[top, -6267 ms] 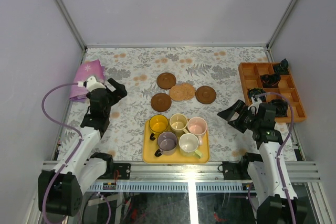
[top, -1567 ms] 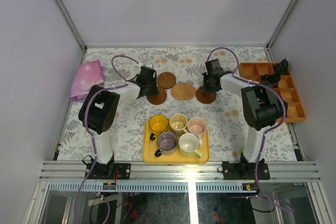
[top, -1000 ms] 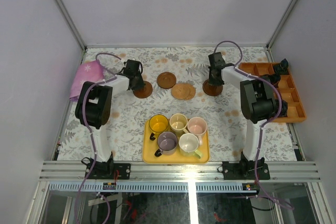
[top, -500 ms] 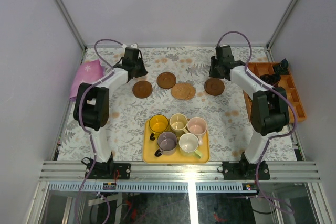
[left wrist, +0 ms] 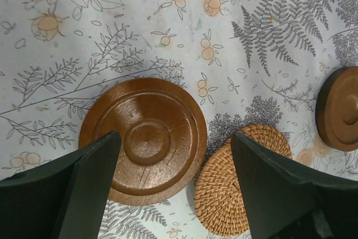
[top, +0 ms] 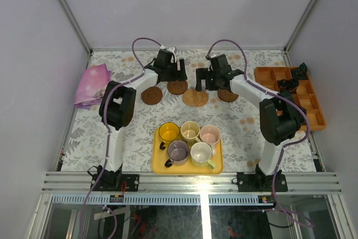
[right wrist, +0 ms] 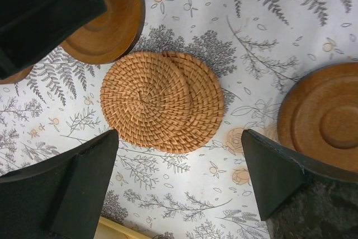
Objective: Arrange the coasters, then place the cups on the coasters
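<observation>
left fingers [left wrist: 84, 188] spread wide and empty above a brown coaster [left wrist: 142, 138], right fingers [right wrist: 72, 186] likewise released over two overlapping woven coasters [right wrist: 162, 99], five cups [top: 190, 131] grouped on the yellow tray [top: 158, 167] nearer

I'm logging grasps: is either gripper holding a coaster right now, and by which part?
Nothing is held. The left gripper hangs open above a dark brown coaster, the right gripper open above the overlapping woven coasters.
</observation>
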`<state>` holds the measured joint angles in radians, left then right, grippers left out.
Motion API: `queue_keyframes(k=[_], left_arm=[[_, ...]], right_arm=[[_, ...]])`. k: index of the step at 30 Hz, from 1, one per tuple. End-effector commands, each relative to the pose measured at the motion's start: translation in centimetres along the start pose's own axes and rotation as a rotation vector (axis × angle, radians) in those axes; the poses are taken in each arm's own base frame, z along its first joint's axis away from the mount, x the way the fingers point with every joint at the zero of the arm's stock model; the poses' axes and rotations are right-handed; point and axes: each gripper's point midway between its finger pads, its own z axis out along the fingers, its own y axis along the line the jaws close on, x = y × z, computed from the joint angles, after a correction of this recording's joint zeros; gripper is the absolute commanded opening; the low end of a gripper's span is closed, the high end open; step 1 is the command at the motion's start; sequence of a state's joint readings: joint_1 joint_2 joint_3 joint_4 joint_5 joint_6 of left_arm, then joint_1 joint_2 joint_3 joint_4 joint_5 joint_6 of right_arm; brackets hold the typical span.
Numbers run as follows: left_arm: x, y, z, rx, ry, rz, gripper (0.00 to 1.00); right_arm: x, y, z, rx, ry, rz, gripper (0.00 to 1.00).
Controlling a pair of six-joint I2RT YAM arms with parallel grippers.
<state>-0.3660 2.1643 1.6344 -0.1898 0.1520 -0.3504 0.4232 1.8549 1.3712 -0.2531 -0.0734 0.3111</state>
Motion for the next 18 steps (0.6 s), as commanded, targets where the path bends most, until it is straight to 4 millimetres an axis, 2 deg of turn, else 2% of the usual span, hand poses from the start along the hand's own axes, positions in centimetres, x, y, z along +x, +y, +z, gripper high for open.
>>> queue_keyframes(k=[1,7,12,18], left_arm=[[0.3,-0.5,0.7,0.034,0.03,-0.01,0.77],[2.5,-0.3,1.8,0.06,0.086,-0.053,0.74],[4.8,0.6,2.4,0.033,0.149,-0.089,0.73],[8.9,2.6,1.5,-0.048,0.246,-0.15,0.73]], right_arm=[[-0.8,2.0,0.6,-0.059,-0.014,-0.036,0.99],[-0.2,2.4,1.7,-0.063,0.012,-0.044,0.99],[-0.4,2.8,2.4,-0.074,0.021,-0.046,0.91],[-0.2,3.7,3.3,-0.099,0.04,-0.06,0.86]])
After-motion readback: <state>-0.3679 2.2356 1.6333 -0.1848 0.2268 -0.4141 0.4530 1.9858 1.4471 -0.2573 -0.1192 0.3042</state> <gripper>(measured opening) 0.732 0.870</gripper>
